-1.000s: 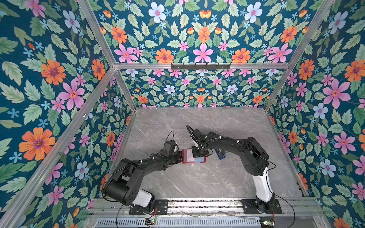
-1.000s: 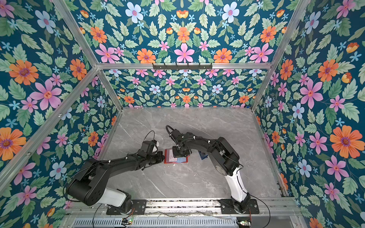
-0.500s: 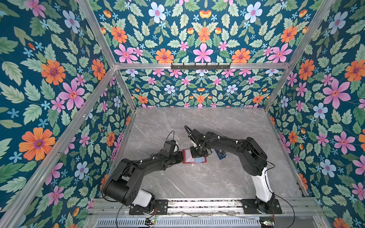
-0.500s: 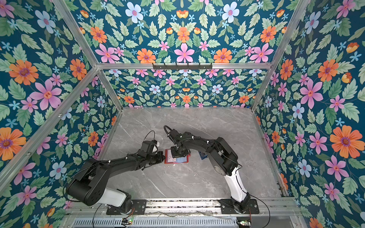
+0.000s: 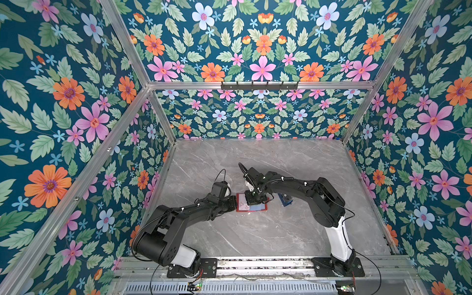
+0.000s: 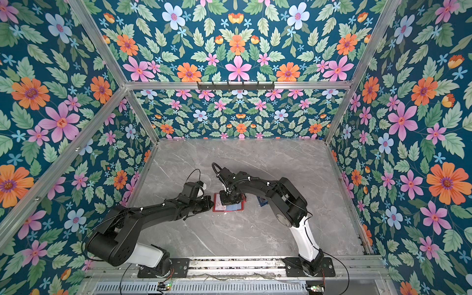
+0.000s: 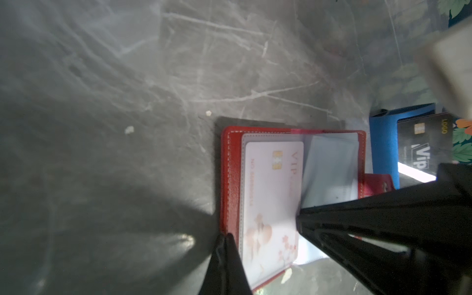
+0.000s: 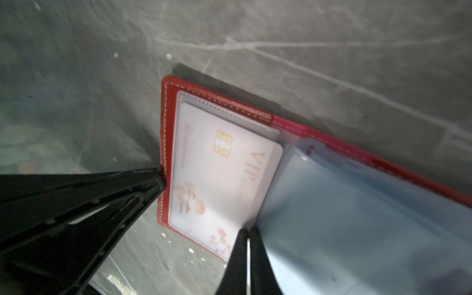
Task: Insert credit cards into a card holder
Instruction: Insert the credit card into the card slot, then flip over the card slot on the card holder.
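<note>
On the grey marble tabletop (image 5: 255, 235), between my two arms, lies the small red leather-look card holder (image 7: 229, 178), opened flat. Just beside it, on my right arm's side, stands a small blue open tray (image 7: 383, 145) holding a dark card (image 7: 424, 143) marked VIP. Pale specks (image 7: 129, 129) dot the surface nearby. In both top views my right claw (image 5: 252, 201) covers the holder's middle. Compared with a second ago, my right wrist has shifted slightly toward the left arm, while the holder and my left claw (image 5: 233, 203) sit unchanged. The left claw is fully closed, its tip touching the holder's outer cover edge. The right claw is closed to a sliver at the fold; whether it pinches anything I cannot tell. A whitish-pink card (image 8: 222, 173) with a gold chip sits in the clear sleeve of one half. A light-blue sheet (image 8: 344, 217) rises tilted over the other half. The red snap tab (image 7: 376, 182) points toward the tray.
</note>
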Robot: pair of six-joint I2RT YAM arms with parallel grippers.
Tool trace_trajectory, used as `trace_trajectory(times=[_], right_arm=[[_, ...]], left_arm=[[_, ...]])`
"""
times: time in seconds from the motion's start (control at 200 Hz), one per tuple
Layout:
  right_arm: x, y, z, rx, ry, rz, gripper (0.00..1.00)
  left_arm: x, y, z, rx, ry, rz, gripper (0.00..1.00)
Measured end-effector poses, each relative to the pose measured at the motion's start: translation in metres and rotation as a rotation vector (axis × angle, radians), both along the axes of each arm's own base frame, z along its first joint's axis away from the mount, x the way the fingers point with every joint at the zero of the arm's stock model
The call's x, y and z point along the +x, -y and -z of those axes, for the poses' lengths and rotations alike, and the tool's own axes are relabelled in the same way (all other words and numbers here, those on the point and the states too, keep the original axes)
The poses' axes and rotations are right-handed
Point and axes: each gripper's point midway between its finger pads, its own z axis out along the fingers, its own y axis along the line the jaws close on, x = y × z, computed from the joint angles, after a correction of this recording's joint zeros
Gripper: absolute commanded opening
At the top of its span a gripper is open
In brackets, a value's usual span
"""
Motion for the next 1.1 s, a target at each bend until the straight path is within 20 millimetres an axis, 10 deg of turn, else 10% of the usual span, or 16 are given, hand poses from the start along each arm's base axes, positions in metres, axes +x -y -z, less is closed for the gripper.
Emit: trace_trajectory(times=[0.62, 0.745, 1.095], right_arm=[[-0.002, 0.053, 0.002, -0.062, 0.024, 0.085, 0.09], [-0.002, 0.055, 0.003, -0.061, 0.028, 0.088, 0.09], [-0.002, 0.054, 0.005, -0.032, 0.031, 0.109, 0.09]], left_arm=[[0.008, -0.008, -0.003, 0.085, 0.016, -0.004, 0.00], [0.015, -0.008, -0.016, 0.088, 0.046, -0.002, 0.24], [0.021, 0.019, -0.047, 0.009, 0.133, 0.077, 0.31]])
